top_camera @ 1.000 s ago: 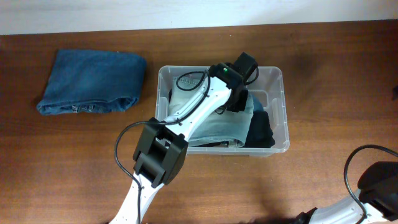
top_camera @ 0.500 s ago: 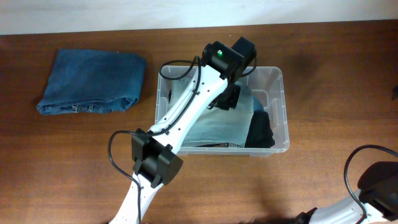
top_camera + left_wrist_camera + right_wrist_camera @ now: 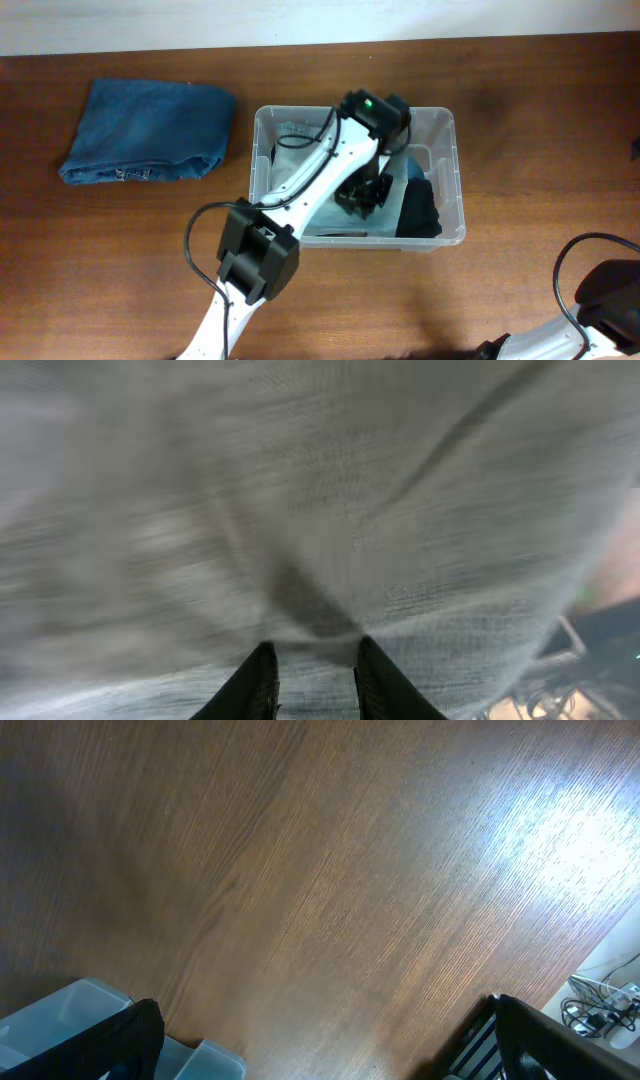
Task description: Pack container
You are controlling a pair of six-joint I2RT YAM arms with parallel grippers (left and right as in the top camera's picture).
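The container point(image 3: 453, 150) is a clear plastic tub at mid-table, partly filled with clothes. A light grey cloth point(image 3: 318, 205) lies across its middle, and a dark garment point(image 3: 420, 212) sits at its right end. My left gripper point(image 3: 362, 195) reaches down inside the tub onto the grey cloth. In the left wrist view that cloth point(image 3: 300, 480) fills the picture, and the fingertips point(image 3: 262, 652) stand narrowly apart with nothing pinched between them. My right gripper point(image 3: 315, 1020) hangs wide open over bare table, with a corner of the container point(image 3: 70, 1005) at its lower left.
Folded blue jeans point(image 3: 150, 130) lie on the wooden table point(image 3: 500, 300) to the left of the tub. The right arm's base point(image 3: 605, 290) sits at the bottom right corner. Cables point(image 3: 600, 1015) show past the table edge in the right wrist view.
My left arm rose over the tub's back edge, then came down and forward into the middle of the tub onto the grey cloth. The right arm has not moved.
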